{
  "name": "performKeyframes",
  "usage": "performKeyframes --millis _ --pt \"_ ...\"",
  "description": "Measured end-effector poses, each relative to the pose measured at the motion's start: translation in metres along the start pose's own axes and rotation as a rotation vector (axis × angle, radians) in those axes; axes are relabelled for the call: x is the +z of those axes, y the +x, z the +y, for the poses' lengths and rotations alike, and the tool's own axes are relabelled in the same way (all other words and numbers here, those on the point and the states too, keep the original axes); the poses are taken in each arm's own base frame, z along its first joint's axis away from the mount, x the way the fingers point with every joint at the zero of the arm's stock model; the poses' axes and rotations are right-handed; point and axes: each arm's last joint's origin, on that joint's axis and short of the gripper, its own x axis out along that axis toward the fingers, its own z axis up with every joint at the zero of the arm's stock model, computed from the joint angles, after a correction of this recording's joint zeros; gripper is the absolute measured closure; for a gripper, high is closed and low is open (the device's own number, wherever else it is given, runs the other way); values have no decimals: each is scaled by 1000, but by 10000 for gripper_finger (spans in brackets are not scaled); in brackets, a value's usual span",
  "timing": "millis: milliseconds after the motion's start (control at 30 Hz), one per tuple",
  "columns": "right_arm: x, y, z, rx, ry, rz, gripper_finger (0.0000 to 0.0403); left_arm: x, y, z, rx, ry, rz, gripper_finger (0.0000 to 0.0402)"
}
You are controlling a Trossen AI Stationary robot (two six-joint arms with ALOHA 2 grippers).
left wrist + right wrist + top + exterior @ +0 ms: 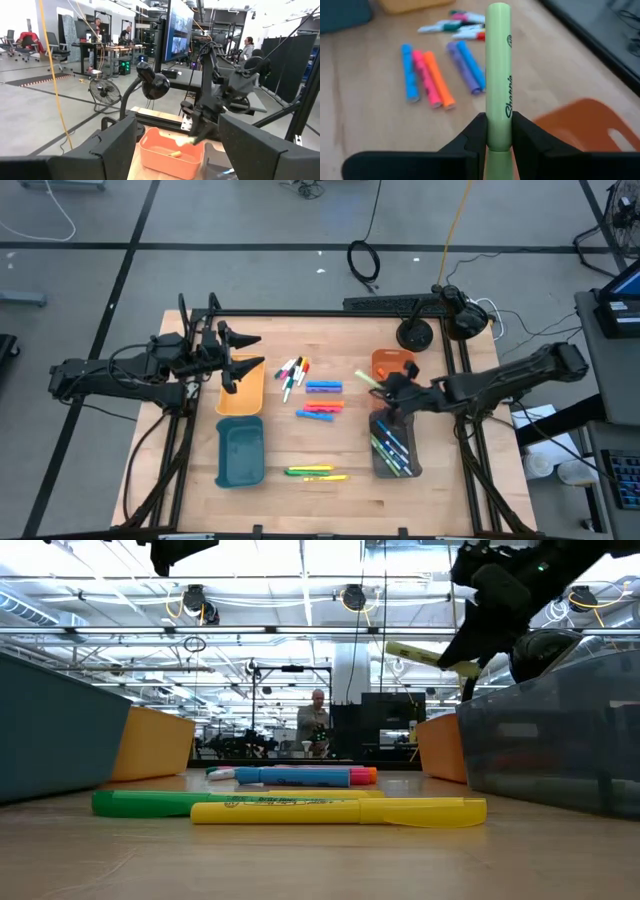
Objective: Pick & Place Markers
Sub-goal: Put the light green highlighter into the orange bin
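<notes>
While my right hand (498, 131) pinches a smooth, pale-green cylindrical highlighter (498, 75) between its dark fingers, above the orange tray (392, 363) and clear tray (395, 452), my left hand (250, 355) waits spread over the yellow tray (241, 395). On the wooden counter (320, 500) lie thin white markers (292, 373), thick blue, pink and orange highlighters (321, 405), and yellow and green ones (315, 472).
</notes>
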Motion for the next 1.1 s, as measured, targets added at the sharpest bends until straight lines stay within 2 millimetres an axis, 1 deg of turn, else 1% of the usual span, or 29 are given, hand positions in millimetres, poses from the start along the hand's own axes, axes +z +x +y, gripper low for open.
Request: performKeyframes --millis 167,367,533,633,833,1100 --pt "-11 -5 -19 -34 89 -1 342 0 0 0 1 0 0 119" --pt "-25 -1 -39 -144 164 106 342 0 0 0 0 0 0 119" --pt "-31 0 -50 -223 206 177 342 0 0 0 0 0 0 119" --pt "-33 1 -54 -249 207 200 342 0 0 0 0 0 0 119" --pt "-34 4 -53 -258 202 216 342 0 0 0 0 0 0 119" --pt "-34 4 -52 -236 206 228 341 0 0 0 0 0 0 119"
